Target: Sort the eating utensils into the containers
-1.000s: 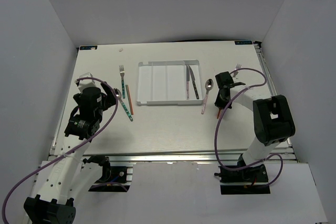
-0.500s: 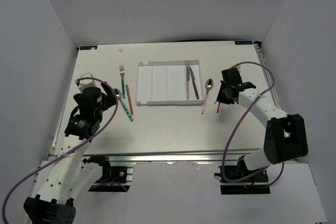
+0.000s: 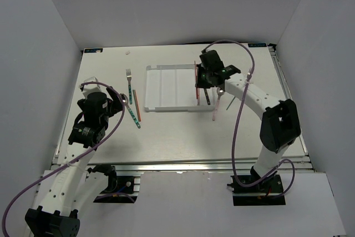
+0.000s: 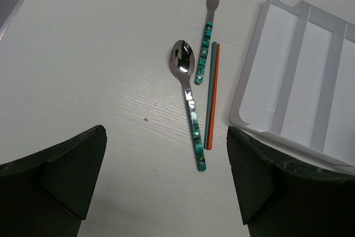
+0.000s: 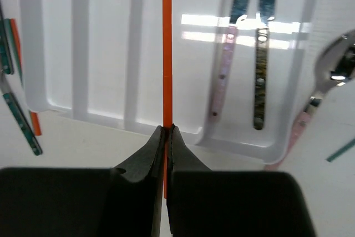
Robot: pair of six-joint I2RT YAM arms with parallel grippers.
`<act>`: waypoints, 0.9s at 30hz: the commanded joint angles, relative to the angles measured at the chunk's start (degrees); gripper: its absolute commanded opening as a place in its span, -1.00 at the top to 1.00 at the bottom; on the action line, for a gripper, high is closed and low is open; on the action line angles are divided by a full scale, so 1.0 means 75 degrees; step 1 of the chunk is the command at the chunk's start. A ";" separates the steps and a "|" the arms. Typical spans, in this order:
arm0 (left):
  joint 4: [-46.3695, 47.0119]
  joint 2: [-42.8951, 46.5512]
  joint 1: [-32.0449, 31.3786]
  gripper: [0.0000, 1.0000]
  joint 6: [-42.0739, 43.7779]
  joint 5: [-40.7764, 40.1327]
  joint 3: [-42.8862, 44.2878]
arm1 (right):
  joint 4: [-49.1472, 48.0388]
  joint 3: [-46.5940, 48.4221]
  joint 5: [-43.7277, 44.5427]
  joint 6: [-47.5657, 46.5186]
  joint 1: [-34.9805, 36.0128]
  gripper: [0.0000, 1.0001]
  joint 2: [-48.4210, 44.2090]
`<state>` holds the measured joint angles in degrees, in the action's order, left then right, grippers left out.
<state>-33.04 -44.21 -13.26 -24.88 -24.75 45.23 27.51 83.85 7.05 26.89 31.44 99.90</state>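
My right gripper is shut on an orange-red chopstick and holds it lengthwise above the white tray, over a compartment left of the rightmost one. That rightmost compartment holds a pink-handled utensil and a dark-handled one. My left gripper is open and empty, near a teal-handled spoon, a teal-handled fork and an orange chopstick with a teal one beside it, all left of the tray.
A pink-handled spoon lies just right of the tray. A thin teal chopstick lies further right. The right arm's purple cable arcs over the table's back right. White walls enclose the table.
My right gripper has swung left from the table right of the tray to above the tray, carrying the orange-red chopstick. The left arm has not moved.
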 commanded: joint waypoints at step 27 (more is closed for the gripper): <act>-0.0083 0.0058 -0.0061 -0.96 -0.0034 -0.0168 -0.0008 | 0.1337 0.4489 0.0853 0.0375 0.0308 0.93 0.4153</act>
<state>-33.41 -44.12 -13.37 -24.91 -25.08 45.23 37.60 118.19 12.29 28.49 34.81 132.77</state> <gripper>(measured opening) 0.980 0.032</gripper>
